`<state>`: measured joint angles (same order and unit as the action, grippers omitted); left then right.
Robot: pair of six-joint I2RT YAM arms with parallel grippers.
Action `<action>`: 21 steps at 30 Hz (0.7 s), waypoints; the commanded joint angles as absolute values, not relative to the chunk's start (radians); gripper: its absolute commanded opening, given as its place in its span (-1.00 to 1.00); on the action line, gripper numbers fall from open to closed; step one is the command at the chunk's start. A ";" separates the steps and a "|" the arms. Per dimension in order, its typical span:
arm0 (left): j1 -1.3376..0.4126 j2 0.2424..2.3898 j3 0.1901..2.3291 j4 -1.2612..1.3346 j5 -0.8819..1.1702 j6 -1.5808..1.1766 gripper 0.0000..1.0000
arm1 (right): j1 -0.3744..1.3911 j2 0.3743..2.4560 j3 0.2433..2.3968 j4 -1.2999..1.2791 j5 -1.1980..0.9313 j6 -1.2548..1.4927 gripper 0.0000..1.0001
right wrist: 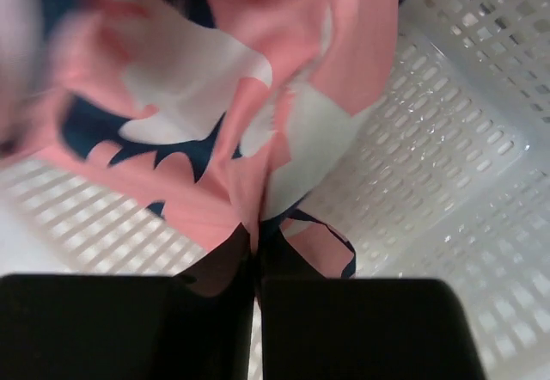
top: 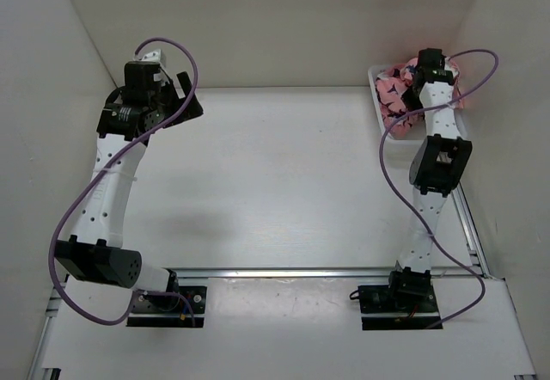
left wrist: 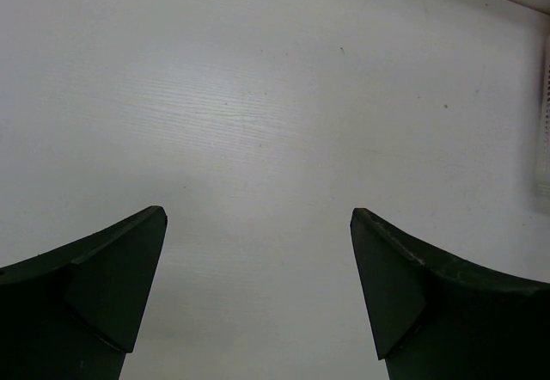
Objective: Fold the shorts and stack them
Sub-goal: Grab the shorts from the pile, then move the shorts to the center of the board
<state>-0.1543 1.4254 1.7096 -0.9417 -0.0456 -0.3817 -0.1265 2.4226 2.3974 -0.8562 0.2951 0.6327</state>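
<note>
Right jaws fill the bottom edge of the right wrist view, pressed together with a pinch of the shorts caught in the seam between them (a fold of coral fabric runs straight down into the closed gap). The shorts lie bunched inside the basket, which sits at the far right corner of the tabletop. The left jaws stand wide apart and hold nothing; they hang over the tabletop at the far left, well apart from the basket. Judged from this layout, the step in hand is the pick from the basket: the grip is made, the lift is not yet done, and no folding has begun. The next move calls for a straight rise until the fabric clears the basket wall, then a carry toward the middle of the tabletop, where the garment can be laid flat. The left jaws will probably be needed to take a second edge for spreading. A pinch this narrow may slip, or may drag the light basket along, so the rise should be slow. Several things cannot be made out. In the top view the right arm covers most of the basket, so whether it holds one pair or several cannot be told. The upper left of the right wrist view is blurred. Which part of the garment is gripped (waistband, leg or hem) is unclear, and no folded stack appears in any view.
</note>
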 commanded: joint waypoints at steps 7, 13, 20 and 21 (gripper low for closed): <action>-0.155 1.322 1.681 -0.965 -0.102 -0.396 1.00 | 0.026 1.872 2.402 -0.602 -0.071 0.449 -1.00; -0.095 1.322 1.671 -1.081 -0.169 -0.396 1.00 | 0.191 1.740 2.434 -0.552 -0.339 0.421 -1.00; -0.038 1.287 1.742 -1.114 -0.178 -0.396 1.00 | 0.350 1.594 2.115 -0.541 -0.353 0.394 -1.00; -0.029 1.287 1.743 -1.114 -0.178 -0.396 1.00 | 0.350 1.585 2.064 -0.541 -0.342 0.415 -1.00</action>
